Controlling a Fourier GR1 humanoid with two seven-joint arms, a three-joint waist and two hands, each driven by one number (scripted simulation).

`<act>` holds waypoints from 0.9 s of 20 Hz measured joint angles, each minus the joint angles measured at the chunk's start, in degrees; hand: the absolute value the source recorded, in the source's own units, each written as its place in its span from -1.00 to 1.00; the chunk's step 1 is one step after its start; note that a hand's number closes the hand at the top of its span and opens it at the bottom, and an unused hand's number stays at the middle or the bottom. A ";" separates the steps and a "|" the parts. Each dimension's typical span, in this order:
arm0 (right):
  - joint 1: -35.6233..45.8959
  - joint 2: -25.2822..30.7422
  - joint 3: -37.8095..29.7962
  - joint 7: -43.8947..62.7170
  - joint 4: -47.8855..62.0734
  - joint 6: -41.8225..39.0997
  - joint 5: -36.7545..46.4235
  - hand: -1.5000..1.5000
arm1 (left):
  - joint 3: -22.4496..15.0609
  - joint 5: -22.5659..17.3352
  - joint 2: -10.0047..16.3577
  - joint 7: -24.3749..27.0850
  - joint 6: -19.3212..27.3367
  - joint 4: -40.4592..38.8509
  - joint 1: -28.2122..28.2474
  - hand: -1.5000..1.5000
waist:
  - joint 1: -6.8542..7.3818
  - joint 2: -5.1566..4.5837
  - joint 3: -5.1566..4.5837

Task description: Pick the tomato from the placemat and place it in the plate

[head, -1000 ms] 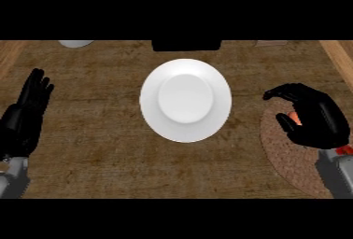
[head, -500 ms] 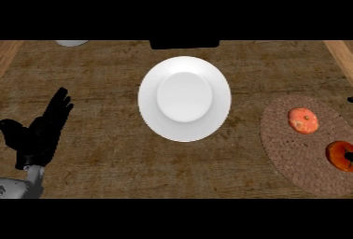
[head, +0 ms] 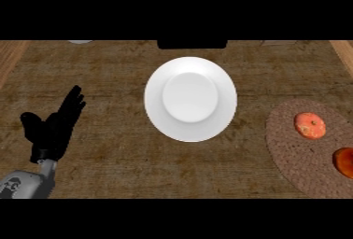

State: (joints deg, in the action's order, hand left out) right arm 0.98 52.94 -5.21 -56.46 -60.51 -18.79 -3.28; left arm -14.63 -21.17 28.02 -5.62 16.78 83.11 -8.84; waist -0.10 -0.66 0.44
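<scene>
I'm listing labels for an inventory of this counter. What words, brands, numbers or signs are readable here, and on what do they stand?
No text can be read.
The white round plate, the round brown woven placemat, the orange-red tomato and the black left hand bear no print.
Dark specks on the grey left forearm are too small to read.

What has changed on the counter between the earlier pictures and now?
The right hand, curled over the round brown woven placemat earlier, has left the view; the orange-red tomato lies uncovered there. The open black left hand shifted slightly inward. The round white plate stayed.
</scene>
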 measured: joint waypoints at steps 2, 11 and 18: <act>0.11 1.18 0.61 -1.52 2.02 1.16 1.94 -1.00 | 0.05 0.13 -0.08 -0.01 -0.46 -0.56 -0.50 0.00 | 0.36 0.06 -0.05; 1.50 4.62 6.74 -4.82 6.98 5.71 12.56 -1.00 | 0.79 1.03 -1.45 0.28 -1.78 -3.66 -2.20 0.00 | 0.73 0.31 -0.25; 4.59 3.18 9.31 -5.39 11.43 10.87 21.15 -1.00 | 2.28 2.28 -2.33 0.39 -2.86 -5.06 -2.60 0.00 | 0.61 0.49 -0.35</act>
State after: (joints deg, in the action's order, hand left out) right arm 5.57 56.12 4.09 -61.85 -49.08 -7.92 17.87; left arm -12.35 -18.89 25.70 -5.23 13.92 78.04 -11.44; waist 0.51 -0.18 0.08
